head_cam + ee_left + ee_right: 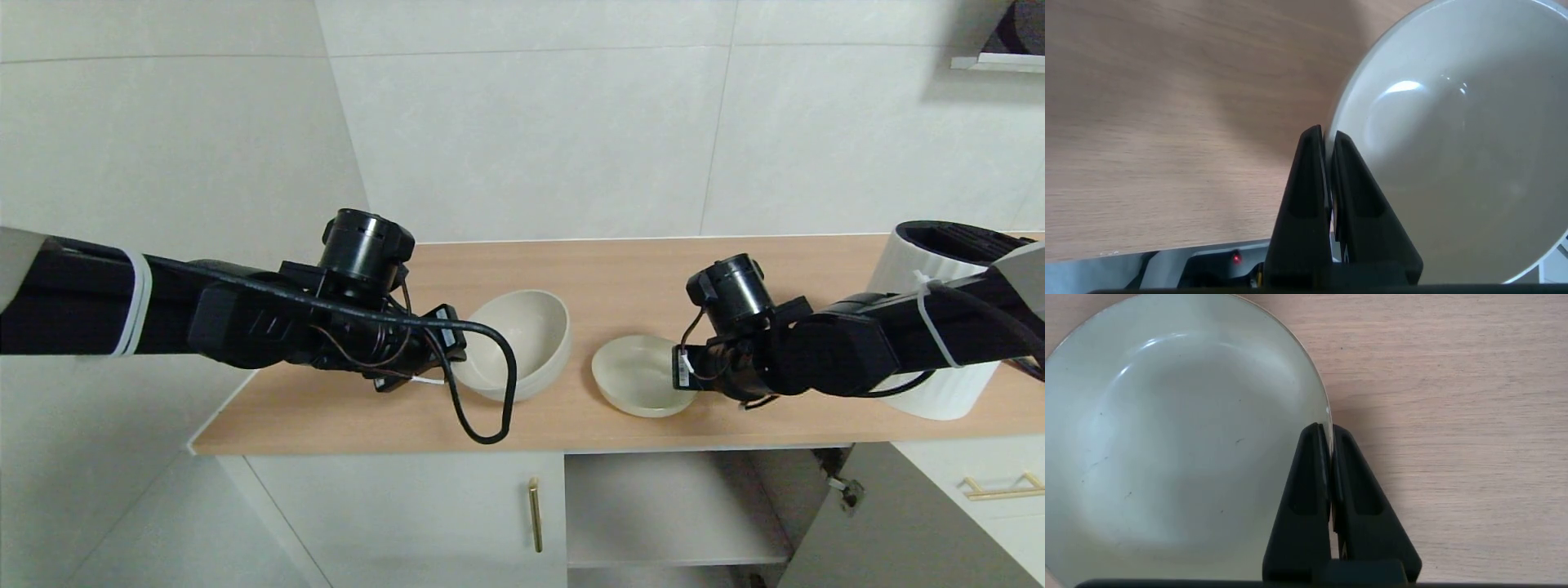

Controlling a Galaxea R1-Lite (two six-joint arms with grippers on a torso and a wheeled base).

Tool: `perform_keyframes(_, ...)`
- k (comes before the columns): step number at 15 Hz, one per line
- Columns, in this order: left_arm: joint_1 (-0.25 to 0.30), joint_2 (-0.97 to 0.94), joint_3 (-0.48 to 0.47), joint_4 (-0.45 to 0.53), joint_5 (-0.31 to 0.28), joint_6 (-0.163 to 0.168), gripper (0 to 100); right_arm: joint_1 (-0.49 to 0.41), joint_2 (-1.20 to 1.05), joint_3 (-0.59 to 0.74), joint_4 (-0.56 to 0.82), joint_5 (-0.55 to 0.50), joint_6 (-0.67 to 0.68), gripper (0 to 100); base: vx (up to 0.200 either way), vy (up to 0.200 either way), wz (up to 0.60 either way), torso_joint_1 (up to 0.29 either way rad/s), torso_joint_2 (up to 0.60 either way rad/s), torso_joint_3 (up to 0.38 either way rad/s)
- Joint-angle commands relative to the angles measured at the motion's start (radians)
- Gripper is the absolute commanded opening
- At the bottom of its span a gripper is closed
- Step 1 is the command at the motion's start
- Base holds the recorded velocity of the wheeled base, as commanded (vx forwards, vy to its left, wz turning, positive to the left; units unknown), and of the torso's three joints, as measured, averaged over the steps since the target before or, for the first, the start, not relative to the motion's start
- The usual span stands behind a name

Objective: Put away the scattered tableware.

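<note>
A light wooden table [620,269] runs across the middle of the frame, against a wall of large pale tiles [555,131]. At the right edge a white ribbed container [902,261] with a dark inside stands upright on it. Below, at lower centre, a white cabinet door [392,514] carries an upright gold handle [534,514]. Just right of it is an open compartment with a white shelf [661,523], its door [898,523] swung outward. A gold drawer handle [1000,487] sits at lower right. In the upper right corner a small wall shelf [996,61] holds something dark [1020,24].
</note>
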Motion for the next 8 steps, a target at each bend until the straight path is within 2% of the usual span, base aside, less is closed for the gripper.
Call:
perform_keyframes(1,0.0,-0.003,0.001,0.001,0.001,0.0,0,0.001,-0.008,0.002,0.0,0.0,0.0,0,0.0,0.0,0.0,0.0,0.0,0.0)
perform_keyframes(5,0.0,-0.045,0.011,0.012,-0.001,0.001,0,0.001,-0.058,0.039,0.003,0.008,0.003,0,0.0,0.0,0.0,0.0,0.0,0.0)
perform_keyframes(8,-0.002,-0.135,0.033,0.064,-0.005,0.015,0,0.0,-0.226,0.131,0.014,0.144,0.003,0,0.0,0.0,0.0,0.0,0.0,0.0)
